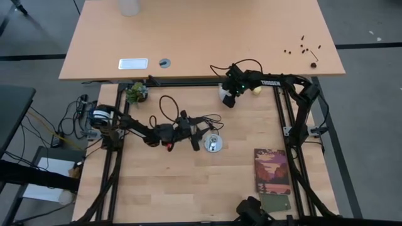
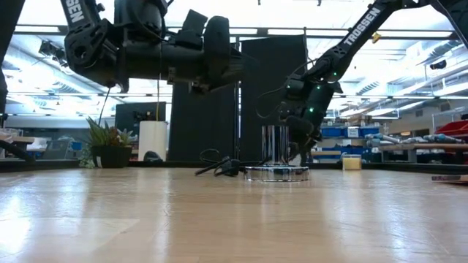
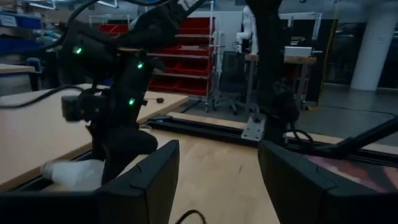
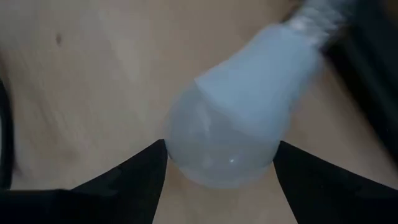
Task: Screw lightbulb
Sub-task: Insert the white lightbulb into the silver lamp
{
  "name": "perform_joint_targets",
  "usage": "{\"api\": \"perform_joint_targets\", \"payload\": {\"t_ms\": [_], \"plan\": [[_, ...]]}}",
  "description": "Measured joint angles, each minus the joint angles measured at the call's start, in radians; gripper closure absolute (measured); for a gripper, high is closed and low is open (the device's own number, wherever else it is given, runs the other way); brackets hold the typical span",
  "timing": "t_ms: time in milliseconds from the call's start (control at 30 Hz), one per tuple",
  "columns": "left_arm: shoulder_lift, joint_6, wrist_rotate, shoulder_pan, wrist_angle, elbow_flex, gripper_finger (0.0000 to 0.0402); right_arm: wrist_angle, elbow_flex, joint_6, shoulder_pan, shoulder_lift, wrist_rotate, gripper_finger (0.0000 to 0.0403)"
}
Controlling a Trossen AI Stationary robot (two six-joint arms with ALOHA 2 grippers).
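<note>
— What lies ahead of you?
— The lightbulb (image 4: 230, 124), on its side on the pale wooden table (image 4: 93, 81), its screw base pointing away from me.
— And your fingers (image 4: 134, 180)?
— Apart, one on each side of its round end.

**A big, bright workshop room**

The wooden table (image 1: 188, 182) has pale boards and a black frame. Behind it stands a second, smooth desk (image 1: 201, 37). The floor (image 1: 370, 94) is grey with dark lines. A small green plant (image 2: 110, 142) sits in a dark pot at the table's far edge. The ceiling has long white lights (image 2: 292, 14). Red shelves (image 3: 193, 62) stand far off in the room. Blue bins (image 2: 351, 133) line one side. A tall dark panel (image 2: 270, 102) stands behind the table.
</note>
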Motion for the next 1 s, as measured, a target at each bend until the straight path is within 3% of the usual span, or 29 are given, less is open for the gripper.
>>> {"api": "perform_joint_targets", "payload": {"t_ms": [633, 867, 1000], "plan": [[0.000, 0.019, -0.005, -0.006, -0.012, 0.000, 0.0179, -0.052, -0.001, 0.030, 0.034, -0.018, 0.048, 0.0105], [0.001, 0.019, -0.005, -0.006, -0.016, 0.000, 0.0178, -0.055, -0.006, 0.112, 0.055, -0.094, 0.064, 0.0105], [0.001, 0.023, -0.030, -0.006, -0.014, 0.000, 0.0178, 0.056, -0.083, 0.194, 0.117, -0.158, 0.087, 0.0105]]}}
